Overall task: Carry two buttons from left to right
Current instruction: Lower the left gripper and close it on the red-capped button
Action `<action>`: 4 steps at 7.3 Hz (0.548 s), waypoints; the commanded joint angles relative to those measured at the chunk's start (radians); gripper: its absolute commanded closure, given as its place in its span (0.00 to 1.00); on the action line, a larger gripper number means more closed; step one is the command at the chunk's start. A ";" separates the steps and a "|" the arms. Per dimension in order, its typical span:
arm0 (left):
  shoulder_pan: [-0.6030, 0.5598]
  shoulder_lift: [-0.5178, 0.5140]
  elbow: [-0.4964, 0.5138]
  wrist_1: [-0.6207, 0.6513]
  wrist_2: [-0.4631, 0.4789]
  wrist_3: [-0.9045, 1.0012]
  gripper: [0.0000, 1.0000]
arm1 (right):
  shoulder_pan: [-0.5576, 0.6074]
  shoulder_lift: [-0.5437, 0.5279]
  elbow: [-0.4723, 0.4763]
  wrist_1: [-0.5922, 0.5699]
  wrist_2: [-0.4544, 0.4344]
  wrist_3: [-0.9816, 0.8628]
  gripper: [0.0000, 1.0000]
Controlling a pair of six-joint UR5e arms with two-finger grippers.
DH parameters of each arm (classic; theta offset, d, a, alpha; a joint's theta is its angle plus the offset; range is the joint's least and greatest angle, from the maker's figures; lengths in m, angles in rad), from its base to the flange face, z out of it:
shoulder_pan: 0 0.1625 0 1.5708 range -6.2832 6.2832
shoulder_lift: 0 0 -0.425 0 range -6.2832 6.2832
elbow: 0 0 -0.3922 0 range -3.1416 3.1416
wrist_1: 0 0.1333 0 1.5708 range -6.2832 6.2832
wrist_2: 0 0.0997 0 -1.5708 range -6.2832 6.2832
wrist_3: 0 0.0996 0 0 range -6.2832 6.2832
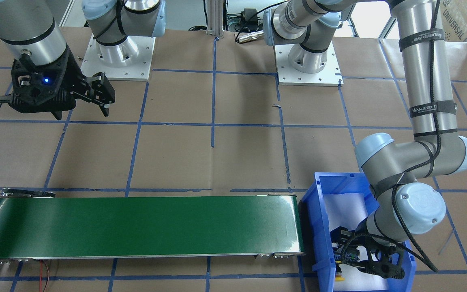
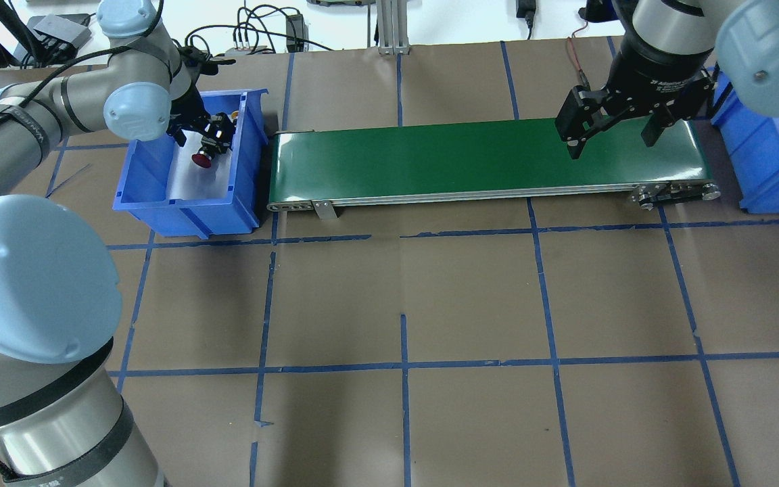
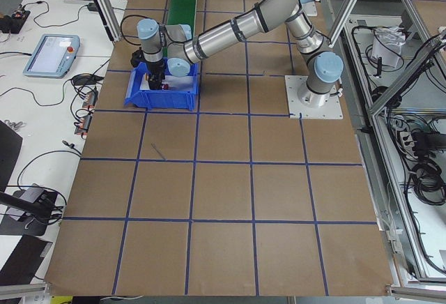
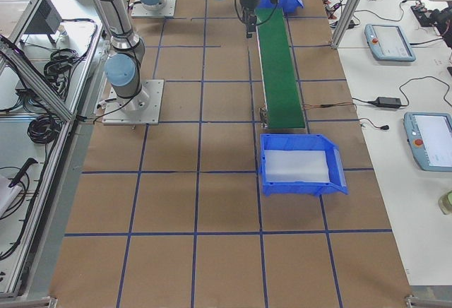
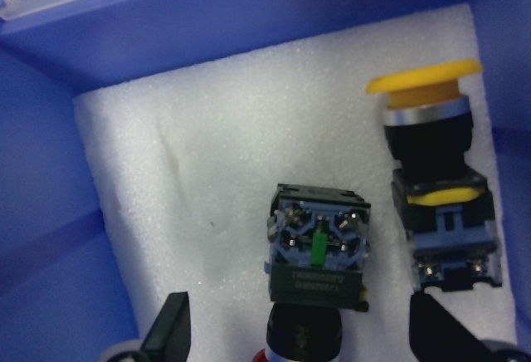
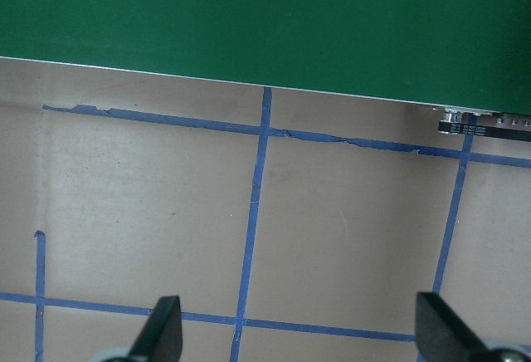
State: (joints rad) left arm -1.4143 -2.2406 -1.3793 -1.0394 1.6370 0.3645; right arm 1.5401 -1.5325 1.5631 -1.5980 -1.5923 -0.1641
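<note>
At the upper left of the overhead view, the left gripper [image 2: 216, 132] is down inside the left blue bin [image 2: 183, 215]. In the wrist view its jaws are spread wide, one finger at each lower corner of the frame, with nothing clamped.

The red button [image 5: 319, 250] lies on the white foam liner [image 5: 191, 171] at lower centre, between the two fingers. Its terminal block points toward the top of the frame and its red cap is cut off at the bottom edge. Whether either finger touches it: cannot tell. The yellow button [image 5: 436, 179] lies just beside it at frame right, cap toward the top, apart from the red one.

The green conveyor belt [image 2: 484, 159], across the top centre of the overhead view, carries no button. The right gripper [image 2: 612, 143] hangs raised near the belt's right end, jaws wide, holding nothing. The right blue bin [image 4: 300, 170], at the centre of the exterior right view, shows only its white liner.

Progress, judged: nothing delivered. Both buttons are at the start, and the first pick (red) is lined up but not closed. Left to do: grasp, lift and move red to the right side, then the same for yellow.
</note>
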 commanded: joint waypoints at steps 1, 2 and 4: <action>0.002 0.004 0.006 0.002 0.000 0.001 0.02 | 0.000 0.000 0.000 0.000 0.000 0.000 0.00; 0.002 0.007 0.006 0.002 0.000 0.004 0.01 | 0.000 0.000 0.002 0.000 0.000 0.000 0.00; 0.003 0.007 0.006 0.004 0.000 0.007 0.02 | 0.000 0.000 0.002 0.000 0.000 0.000 0.00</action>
State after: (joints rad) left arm -1.4124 -2.2341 -1.3737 -1.0366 1.6368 0.3692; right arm 1.5401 -1.5324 1.5644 -1.5984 -1.5923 -0.1641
